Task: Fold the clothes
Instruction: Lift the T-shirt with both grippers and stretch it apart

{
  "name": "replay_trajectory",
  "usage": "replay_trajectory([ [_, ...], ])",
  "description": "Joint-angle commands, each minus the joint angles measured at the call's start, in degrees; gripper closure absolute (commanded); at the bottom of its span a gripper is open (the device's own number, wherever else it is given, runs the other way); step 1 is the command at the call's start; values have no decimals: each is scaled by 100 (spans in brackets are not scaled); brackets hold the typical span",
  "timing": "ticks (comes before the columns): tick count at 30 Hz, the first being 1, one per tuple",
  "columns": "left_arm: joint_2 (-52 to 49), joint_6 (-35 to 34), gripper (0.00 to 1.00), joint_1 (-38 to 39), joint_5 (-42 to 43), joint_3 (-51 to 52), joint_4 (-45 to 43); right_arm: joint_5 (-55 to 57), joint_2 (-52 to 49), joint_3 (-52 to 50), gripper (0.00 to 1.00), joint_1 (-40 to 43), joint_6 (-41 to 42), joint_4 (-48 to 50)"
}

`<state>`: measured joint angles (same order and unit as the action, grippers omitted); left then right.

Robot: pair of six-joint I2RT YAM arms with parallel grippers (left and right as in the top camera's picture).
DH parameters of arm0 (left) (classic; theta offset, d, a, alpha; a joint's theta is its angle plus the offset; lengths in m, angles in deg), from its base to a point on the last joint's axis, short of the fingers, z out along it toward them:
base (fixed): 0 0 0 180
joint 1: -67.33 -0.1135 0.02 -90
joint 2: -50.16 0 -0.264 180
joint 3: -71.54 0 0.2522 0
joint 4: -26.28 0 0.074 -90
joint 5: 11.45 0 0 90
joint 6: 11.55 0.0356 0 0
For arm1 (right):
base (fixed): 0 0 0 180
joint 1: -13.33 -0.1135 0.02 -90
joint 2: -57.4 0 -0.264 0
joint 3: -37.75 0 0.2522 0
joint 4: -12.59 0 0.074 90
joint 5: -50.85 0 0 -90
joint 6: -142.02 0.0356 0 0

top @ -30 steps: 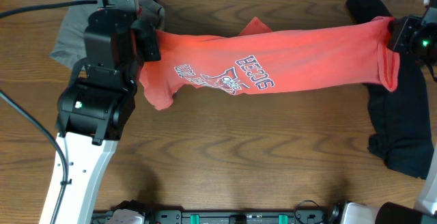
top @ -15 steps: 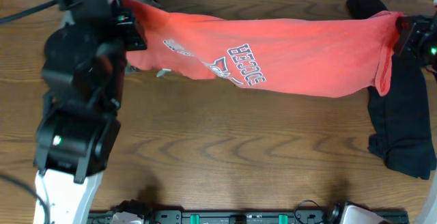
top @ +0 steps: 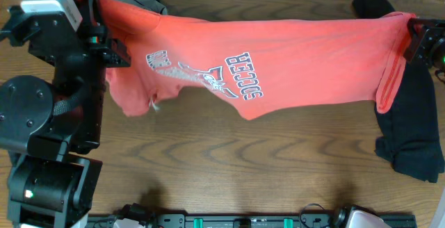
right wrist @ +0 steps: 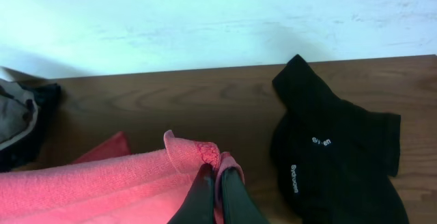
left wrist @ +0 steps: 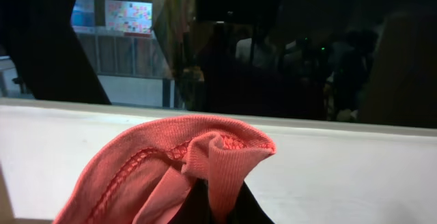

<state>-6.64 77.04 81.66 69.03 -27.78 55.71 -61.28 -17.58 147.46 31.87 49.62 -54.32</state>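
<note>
Overhead, left gripper (left wrist: 212,207) and right gripper (right wrist: 217,183) each pinching coral-red T-shirt (top: 292,61), stretched between them, left arm (top: 42,124) raised high

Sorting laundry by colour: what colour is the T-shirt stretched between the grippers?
Coral-red T-shirt, with white-and-dark chest lettering; clearest in the overhead view.

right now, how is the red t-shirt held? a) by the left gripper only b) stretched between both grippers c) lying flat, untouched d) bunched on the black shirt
b: the T-shirt spans the table, its ends pinched by the left gripper and the right gripper.
</note>
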Motion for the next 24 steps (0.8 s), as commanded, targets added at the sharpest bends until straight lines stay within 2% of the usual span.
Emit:
replay_trajectory([
  [1, -131, 98, 94, -37, 116, -168, -26, -70, -4, 122, 99, 52, -111, -7],
  [7, -774, 385, 94, -39, 118, -168, -22, -278, -463, 122, 99, 4, -111, 74],
  [10, -1248, 664, 94, -39, 118, -170, -275, -273, -820, 122, 99, -125, -114, 448],
  [14, -1952, 1084, 94, -39, 118, -175, -1073, -264, -1368, 122, 99, -365, -109, 1659],
  [18, -2605, 1443, 94, -39, 118, -437, -1906, -94, -1746, 125, 99, -586, 114, 3272],
  [24, -3139, 1797, 94, -39, 529, -1779, -1768, 660, -1792, 146, 99, -756, 566, 4817],
])
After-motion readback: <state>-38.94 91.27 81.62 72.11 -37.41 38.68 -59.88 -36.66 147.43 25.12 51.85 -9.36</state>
